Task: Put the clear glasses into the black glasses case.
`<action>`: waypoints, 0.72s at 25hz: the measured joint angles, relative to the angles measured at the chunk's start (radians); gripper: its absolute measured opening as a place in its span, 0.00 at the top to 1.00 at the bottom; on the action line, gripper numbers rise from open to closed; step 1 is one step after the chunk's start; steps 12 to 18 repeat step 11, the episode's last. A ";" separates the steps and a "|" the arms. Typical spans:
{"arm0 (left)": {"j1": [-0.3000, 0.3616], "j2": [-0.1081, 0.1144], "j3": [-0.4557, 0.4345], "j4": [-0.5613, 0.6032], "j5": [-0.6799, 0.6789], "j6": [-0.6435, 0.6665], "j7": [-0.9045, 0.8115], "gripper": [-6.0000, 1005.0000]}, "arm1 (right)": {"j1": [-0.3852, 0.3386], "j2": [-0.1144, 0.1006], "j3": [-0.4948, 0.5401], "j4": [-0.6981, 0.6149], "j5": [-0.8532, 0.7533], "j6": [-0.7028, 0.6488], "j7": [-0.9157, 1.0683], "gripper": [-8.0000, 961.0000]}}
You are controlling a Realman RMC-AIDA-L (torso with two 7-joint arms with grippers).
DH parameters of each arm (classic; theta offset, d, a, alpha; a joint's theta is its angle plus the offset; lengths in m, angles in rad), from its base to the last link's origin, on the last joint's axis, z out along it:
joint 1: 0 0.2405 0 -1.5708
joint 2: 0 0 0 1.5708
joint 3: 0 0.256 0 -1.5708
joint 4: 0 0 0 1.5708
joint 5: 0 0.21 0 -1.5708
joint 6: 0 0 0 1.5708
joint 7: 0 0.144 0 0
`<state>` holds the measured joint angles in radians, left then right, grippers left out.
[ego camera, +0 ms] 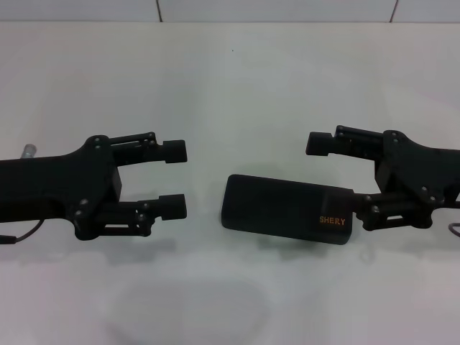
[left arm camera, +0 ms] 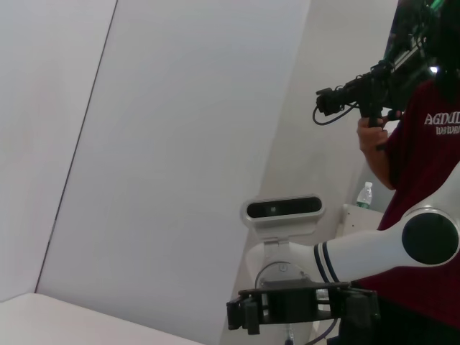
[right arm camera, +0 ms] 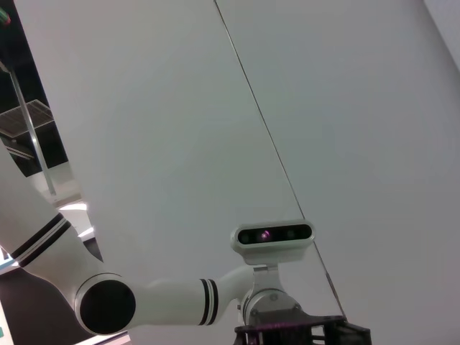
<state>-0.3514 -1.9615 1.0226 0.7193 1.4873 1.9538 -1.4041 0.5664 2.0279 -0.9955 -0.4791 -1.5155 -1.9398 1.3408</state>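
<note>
You are looking at a matt black glasses case [ego camera: 286, 210] lying on a smooth, faintly glossy white table [ego camera: 230, 79].

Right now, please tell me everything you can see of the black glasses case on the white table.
The slim black rectangular glasses case with rounded corners looks like matte hard plastic. It is shut and lies flat on the white table, its long side running across the head view, slightly slanted. Small orange "SHERY" lettering sits near its right end. The lower finger of the open right claw overlaps that end in the view; actual contact is unclear. The open left claw is apart from it.
</note>
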 joint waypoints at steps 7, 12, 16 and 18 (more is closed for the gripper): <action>-0.001 -0.002 -0.036 -0.025 0.003 -0.004 0.001 0.23 | -0.004 0.000 -0.001 0.000 0.000 0.002 -0.003 0.08; -0.002 -0.003 -0.061 -0.036 0.011 -0.004 0.001 0.23 | -0.006 0.000 -0.001 0.000 0.000 0.003 -0.010 0.08; -0.002 -0.003 -0.061 -0.036 0.011 -0.004 0.001 0.23 | -0.006 0.000 -0.001 0.000 0.000 0.003 -0.010 0.08; -0.002 -0.003 -0.061 -0.036 0.011 -0.004 0.001 0.23 | -0.006 0.000 -0.001 0.000 0.000 0.003 -0.010 0.08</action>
